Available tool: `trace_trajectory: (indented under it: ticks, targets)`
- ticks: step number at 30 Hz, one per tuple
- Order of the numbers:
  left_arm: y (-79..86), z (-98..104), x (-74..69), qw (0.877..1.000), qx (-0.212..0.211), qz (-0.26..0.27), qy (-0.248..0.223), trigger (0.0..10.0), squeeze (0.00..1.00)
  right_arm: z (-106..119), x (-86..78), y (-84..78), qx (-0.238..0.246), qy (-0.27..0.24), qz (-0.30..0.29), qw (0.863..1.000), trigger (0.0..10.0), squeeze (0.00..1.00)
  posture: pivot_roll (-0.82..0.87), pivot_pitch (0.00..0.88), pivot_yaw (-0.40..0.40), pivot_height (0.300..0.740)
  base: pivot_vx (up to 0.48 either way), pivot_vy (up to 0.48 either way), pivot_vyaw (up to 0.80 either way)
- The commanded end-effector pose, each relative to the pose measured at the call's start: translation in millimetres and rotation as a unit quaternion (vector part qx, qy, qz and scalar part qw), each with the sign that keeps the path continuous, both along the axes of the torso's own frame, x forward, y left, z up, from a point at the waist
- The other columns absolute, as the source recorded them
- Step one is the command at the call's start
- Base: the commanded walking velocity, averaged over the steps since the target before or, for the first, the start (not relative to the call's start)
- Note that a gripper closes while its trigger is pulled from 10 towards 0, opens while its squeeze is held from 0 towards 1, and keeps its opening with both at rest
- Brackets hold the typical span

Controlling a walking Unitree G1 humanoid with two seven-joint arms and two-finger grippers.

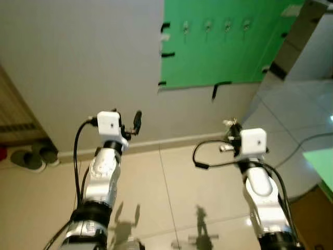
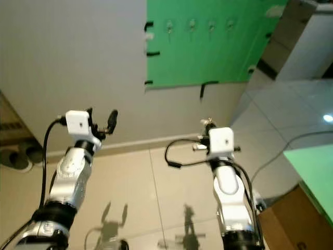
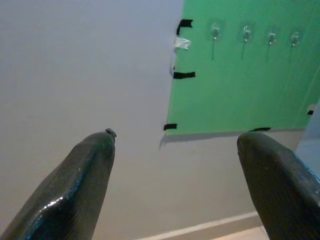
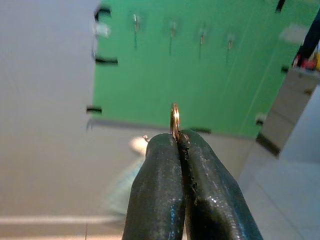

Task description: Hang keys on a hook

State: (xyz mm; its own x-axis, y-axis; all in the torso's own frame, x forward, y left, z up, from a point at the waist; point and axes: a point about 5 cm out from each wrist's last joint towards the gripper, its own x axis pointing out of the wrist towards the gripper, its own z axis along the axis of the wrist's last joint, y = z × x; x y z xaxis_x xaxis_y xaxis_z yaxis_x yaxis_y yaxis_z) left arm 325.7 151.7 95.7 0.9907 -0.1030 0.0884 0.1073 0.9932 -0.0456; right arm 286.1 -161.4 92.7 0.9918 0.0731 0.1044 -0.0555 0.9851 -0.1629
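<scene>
Wall (image 1: 78, 62): pale grey, facing the robot, with a skirting strip where it meets the tiled floor (image 1: 171, 182).

Green board (image 1: 218, 47): fixed to the wall with black tape strips at its edges, ahead and to the right of centre. Four hooks (image 3: 216, 33) sit in a row on it, each on a clear round pad.

Shoes (image 1: 31, 156): a dark pair on the floor at the far left, by the skirting.

Left gripper (image 3: 175, 180): raised in front of the wall, left of the board. Jaws open, fingers well apart, nothing between them.

Right gripper (image 4: 177, 137): raised toward the board, below the hook row and well apart from it. Jaws closed, pinching a key ring (image 4: 175, 117). The ring is gold-coloured, upright and seen edge-on, standing just above the fingertips. A pale blurred shape hangs below it behind the fingers; whether this is the keys cannot be told
</scene>
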Motion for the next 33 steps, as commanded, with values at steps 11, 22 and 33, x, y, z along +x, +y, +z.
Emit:
trace_trajectory:
  ticks: [11,22,33]
  targets:
    - [-9.1,1,-3.4,1.0,0.011,-0.006,0.024,10.0,0.0,-3,11.0,-4.2,0.055,0.028,-0.006,0.998,0.0,0.0,0.01,0.0,0.014,0.74,0.457,0.0,0.3]
    - [-16.5,2,-1.9,0.999,0.014,-0.013,0.034,10.0,0.0,2,19.8,-3.7,0.051,0.031,0.016,0.998,0.0,0.0,0.0,0.0,0.012,0.74,0.48,0.0,0.44]
    - [-20.6,4,0.1,0.999,0.022,-0.016,0.034,10.0,0.0,2,22.2,-2.4,0.048,0.036,0.026,0.998,0.0,0.0,0.0,0.0,0.012,0.74,0.48,0.0,0.15]
